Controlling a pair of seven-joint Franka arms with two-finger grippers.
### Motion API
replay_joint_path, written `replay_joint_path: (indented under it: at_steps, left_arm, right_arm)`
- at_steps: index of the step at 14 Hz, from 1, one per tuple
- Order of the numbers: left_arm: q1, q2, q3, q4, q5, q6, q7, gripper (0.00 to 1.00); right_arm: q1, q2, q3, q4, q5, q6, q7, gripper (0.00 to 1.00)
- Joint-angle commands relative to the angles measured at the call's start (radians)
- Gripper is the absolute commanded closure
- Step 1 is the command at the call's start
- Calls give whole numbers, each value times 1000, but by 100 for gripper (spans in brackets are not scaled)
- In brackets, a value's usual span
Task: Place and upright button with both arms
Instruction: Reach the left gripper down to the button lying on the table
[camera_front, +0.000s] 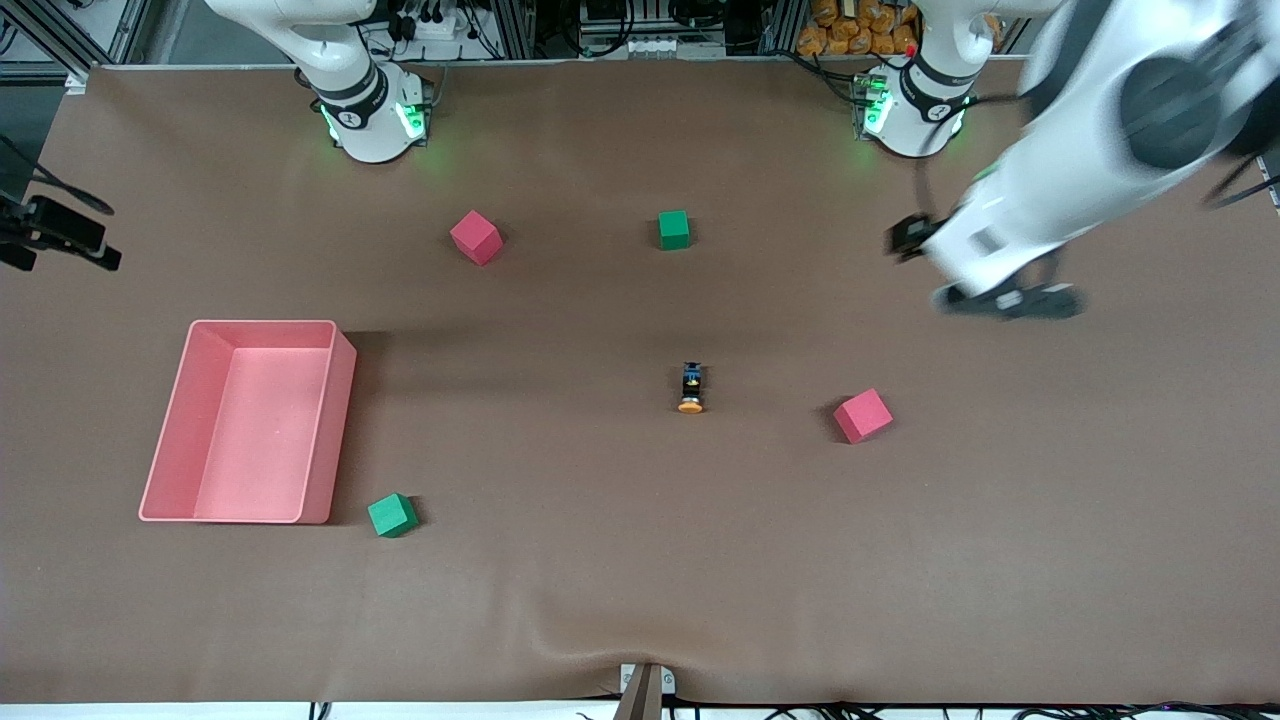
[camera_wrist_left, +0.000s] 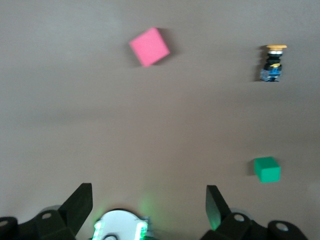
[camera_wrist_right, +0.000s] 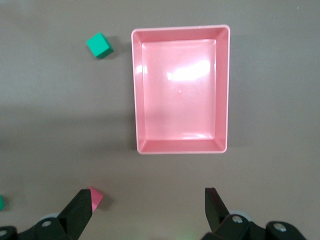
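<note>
Green cube (camera_front: 392, 515) lowest. Button (camera_front: 690, 388) lies flat mid-table, long axis toward front camera, orange cap nearest. We judge left gripper (camera_wrist_left: 147, 205), spread wide, closer; right gripper (camera_wrist_right: 147, 207) wide beyond pink tray (camera_wrist_right: 136, 90), likely waiting.

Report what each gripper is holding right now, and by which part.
Nothing is held. The left gripper and right gripper are both open and empty. The button lies on its side on the table, untouched.
</note>
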Motion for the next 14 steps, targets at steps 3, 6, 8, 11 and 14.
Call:
replay_joint_path:
  at_steps: [3,6,8,11,14]
  left_arm:
    - [-159,244,-3,87,-15,160,-230,0]
    - [-212,367,-3,85,-21,320,-247,0]
    - [-217,433,-3,87,-64,401,-255,0]
    - [-222,509,-3,88,-104,481,-244,0]
    - [-242,559,-1,93,-109,530,-206,0]
  right_arm:
    - [23,9,24,36,-22,-43,73,0]
    - [34,5,24,16,-29,-11,122,0]
    - [29,-17,22,-23,-29,-8,120,0]
    - [3,-62,18,-97,-29,24,108,0]
    - [3,-56,18,-88,-30,23,107,0]
